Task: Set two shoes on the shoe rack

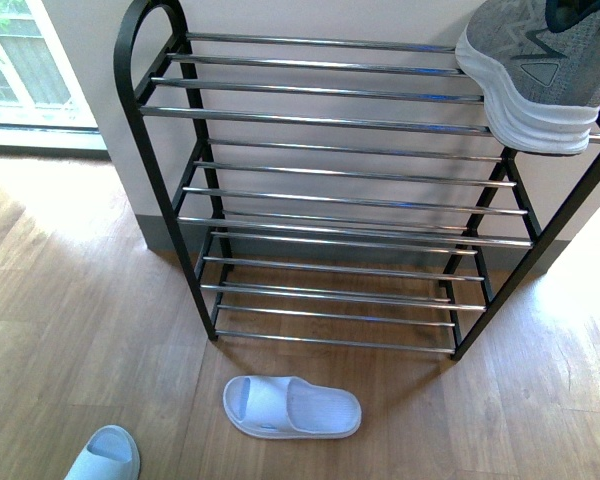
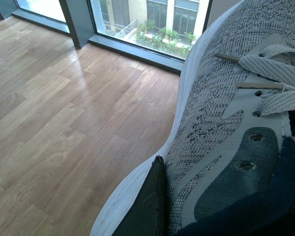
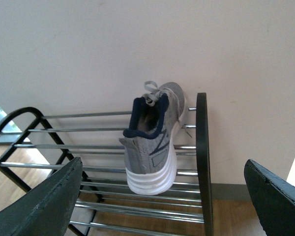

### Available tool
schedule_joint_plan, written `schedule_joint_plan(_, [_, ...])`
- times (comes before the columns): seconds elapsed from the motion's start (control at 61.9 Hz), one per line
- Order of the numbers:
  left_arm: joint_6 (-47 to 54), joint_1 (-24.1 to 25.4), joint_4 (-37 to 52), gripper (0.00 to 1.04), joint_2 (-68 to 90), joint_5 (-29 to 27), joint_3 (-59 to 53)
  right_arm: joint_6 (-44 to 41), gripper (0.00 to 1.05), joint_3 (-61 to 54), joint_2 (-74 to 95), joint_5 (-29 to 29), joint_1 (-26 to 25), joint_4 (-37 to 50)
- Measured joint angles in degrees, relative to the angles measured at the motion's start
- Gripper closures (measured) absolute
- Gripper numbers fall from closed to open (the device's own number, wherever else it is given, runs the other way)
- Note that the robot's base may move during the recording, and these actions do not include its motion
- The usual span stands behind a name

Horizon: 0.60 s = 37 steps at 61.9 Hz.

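At the right end of the shoe rack's (image 1: 145,150) top shelf (image 1: 320,120) one shoe (image 1: 540,70) is set front to back, heel outward, faced by the right jaws, spread and empty, while the second shoe (image 2: 226,123), clamped in the left jaws above the floor (image 2: 64,123), is judged best laid parallel on the bare shelf leftward.

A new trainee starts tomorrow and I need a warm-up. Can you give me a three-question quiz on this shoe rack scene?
1. Where does the sneaker sit on the rack? A: top shelf, right end. B: bottom shelf. C: middle shelf, left end.
2. True or false: the right gripper is shut.
3. How many slippers lie on the floor?
Key: 1 A. 2 False, its fingers stand wide apart. 3 Two: one in front of the rack, the other cut off by the picture's lower edge.
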Motion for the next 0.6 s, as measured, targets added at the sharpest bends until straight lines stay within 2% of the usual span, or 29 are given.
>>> schedule_joint_plan(0.065, [0.0, 0.0, 0.0, 1.03, 0.0, 0.0, 0.0, -0.8, 0.11, -0.5, 0.0, 0.3, 0.1, 0.7])
schedule_joint_plan(0.178, [0.0, 0.0, 0.0, 1.03, 0.0, 0.0, 0.0, -5.9, 0.29, -4.3, -2.7, 4.1, 2.3, 5.4])
schedule_joint_plan(0.598, [0.0, 0.0, 0.0, 1.03, 0.0, 0.0, 0.0, -9.0, 1.0, -15.4, -16.0, 13.1, 11.9, 3.0])
